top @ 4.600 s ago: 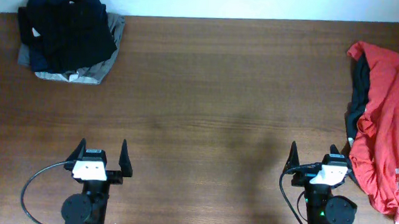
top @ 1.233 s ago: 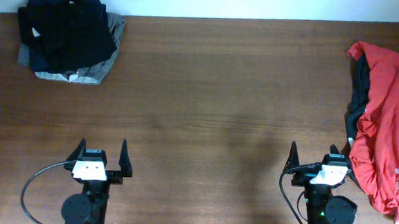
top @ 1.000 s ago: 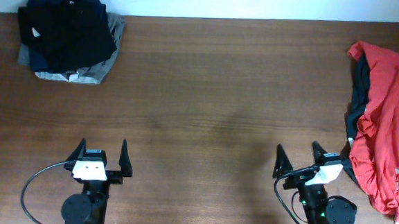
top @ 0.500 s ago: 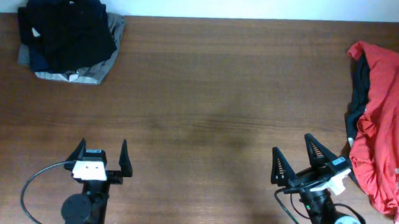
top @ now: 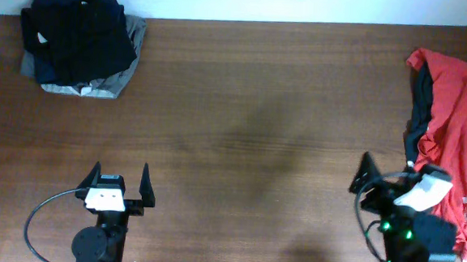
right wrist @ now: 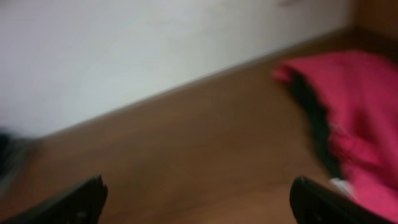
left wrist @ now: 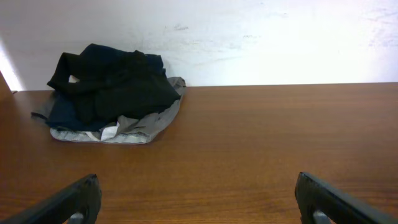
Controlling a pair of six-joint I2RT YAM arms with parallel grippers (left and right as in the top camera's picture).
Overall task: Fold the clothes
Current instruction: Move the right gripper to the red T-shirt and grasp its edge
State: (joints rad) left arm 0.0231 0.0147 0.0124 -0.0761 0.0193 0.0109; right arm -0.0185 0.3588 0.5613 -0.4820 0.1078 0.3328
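A brown wooden tabletop [top: 259, 108] runs below a white wall. The red T-shirt [top: 458, 112] lies crumpled at the right edge of the frame, just where it lay before, with nothing gripping it. The right hand [top: 393, 175], at the lower right, has swung rightward in the last half second and now overlaps the shirt's left edge, its fingers spread wide and empty. The left hand [top: 119, 182], lower left, has not moved and is equally spread and empty. A pile of dark clothes [top: 80, 44] sits upper left.

One red T-shirt [top: 454, 128], one dark clothes heap [top: 80, 44], two tools: left tool [top: 120, 173], right tool [right wrist: 197, 186].
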